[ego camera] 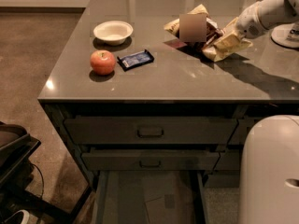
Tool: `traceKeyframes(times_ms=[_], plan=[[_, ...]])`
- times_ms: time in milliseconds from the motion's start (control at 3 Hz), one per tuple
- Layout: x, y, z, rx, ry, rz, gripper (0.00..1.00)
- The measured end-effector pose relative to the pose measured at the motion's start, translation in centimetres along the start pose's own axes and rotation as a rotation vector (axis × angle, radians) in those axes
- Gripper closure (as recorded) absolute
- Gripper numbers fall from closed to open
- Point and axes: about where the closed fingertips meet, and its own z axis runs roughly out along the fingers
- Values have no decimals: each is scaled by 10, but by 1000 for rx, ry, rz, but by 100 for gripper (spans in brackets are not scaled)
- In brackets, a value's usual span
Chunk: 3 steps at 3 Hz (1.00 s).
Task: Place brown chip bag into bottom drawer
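The brown chip bag (219,38), crinkled with cream-yellow edges, is at the back right of the grey counter (187,80). Its right end is bunched up at my gripper (237,30), which reaches in from the right on a white arm and is shut on that end. The bag's left part looks slightly raised, with a shadow under it. The bottom drawer (100,199) is pulled open at the foot of the cabinet. Its grey floor shows a small tan square patch (168,200).
A white bowl (113,31), a red apple (103,62) and a small blue snack-bar wrapper (135,59) lie on the counter's left. Two shut drawer fronts (150,131) sit above the open drawer. My white body (268,171) stands lower right; dark equipment (14,157) lower left.
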Motion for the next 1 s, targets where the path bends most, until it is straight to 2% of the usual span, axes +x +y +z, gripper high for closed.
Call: traceKeyframes(times_ms=[333,667,1000], plan=[[8,6,-18,14,32,30,100],[11,3,-95,174,52,118,100],[-11,21,-183,349,7,231,100]])
